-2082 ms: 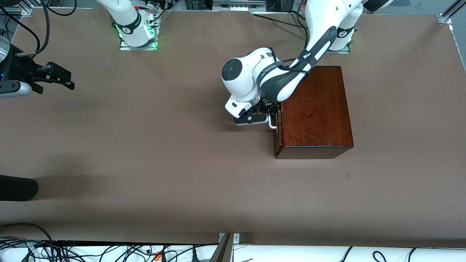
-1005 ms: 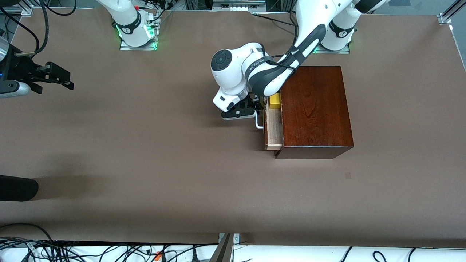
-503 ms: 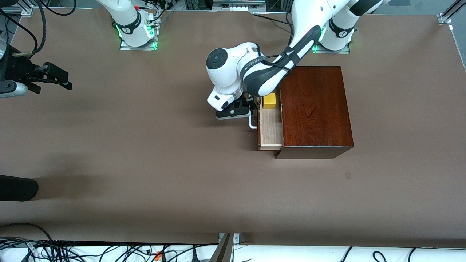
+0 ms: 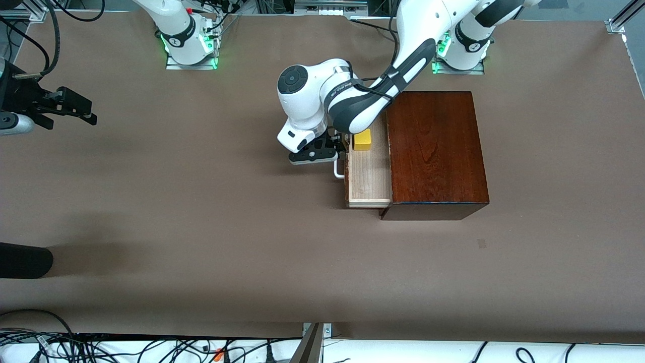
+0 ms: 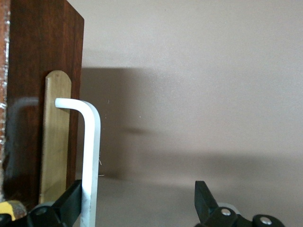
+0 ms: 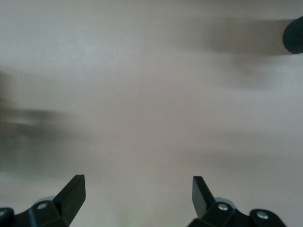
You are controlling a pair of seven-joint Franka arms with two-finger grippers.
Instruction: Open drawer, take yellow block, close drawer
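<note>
The mahogany box (image 4: pixel 436 151) stands on the table near the left arm's base. Its drawer (image 4: pixel 370 179), a pale wood tray, is pulled out toward the right arm's end. The yellow block (image 4: pixel 362 139) lies in the tray's corner farthest from the front camera. My left gripper (image 4: pixel 340 150) is open at the white handle (image 4: pixel 338 170). In the left wrist view one finger (image 5: pixel 71 203) lies against the handle bar (image 5: pixel 90 156), between it and the dark drawer front (image 5: pixel 42 56), and the other stands well apart. My right gripper (image 4: pixel 86 112) is open and empty, waiting over bare table at the right arm's end.
A black rounded object (image 4: pixel 25 259) pokes in at the right arm's end of the table, nearer the front camera; it also shows in the right wrist view (image 6: pixel 293 35). Cables lie along the table's front edge (image 4: pixel 151 348).
The drawer has slid steadily out of the box toward the right arm's end, uncovering the yellow block and the tray. My left gripper has moved with the handle. The right arm has barely shifted.
</note>
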